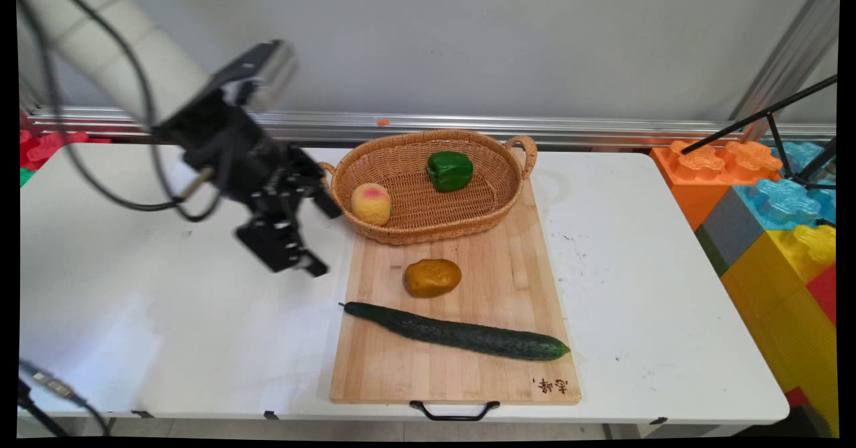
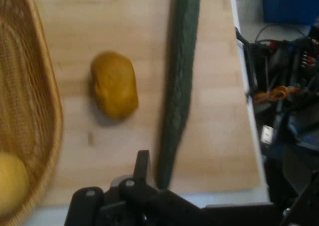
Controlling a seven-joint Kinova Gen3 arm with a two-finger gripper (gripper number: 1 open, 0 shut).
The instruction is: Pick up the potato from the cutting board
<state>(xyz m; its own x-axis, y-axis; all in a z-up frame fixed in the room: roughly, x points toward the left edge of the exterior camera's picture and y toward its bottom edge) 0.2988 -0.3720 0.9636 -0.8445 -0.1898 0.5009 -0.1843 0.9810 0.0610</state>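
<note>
Main view shows the hand point(image 1: 304, 234) raised above the bench point(image 1: 134, 301), just off the left edge of the cutting board point(image 1: 508, 281), which serves as landmark for everything else. It carries nothing; it is fully open.

On the board's far end sits a woven basket point(image 1: 408, 234), holding a green pepper point(image 1: 450, 170) towards its far side and a peach point(image 1: 371, 203) against its left wall, the item closest to the hand. At the board's middle lies a brownish potato point(image 1: 432, 277), clear of the basket and apart from the cucumber point(image 1: 461, 332). The cucumber lies nearer the board's front edge, its long axis running almost across the board's width, stem end at the left edge, the other end close to the right edge.

From the hand, potato and cucumber lie to the right and towards the near side; the hand view has both ahead of it, on the board.
</note>
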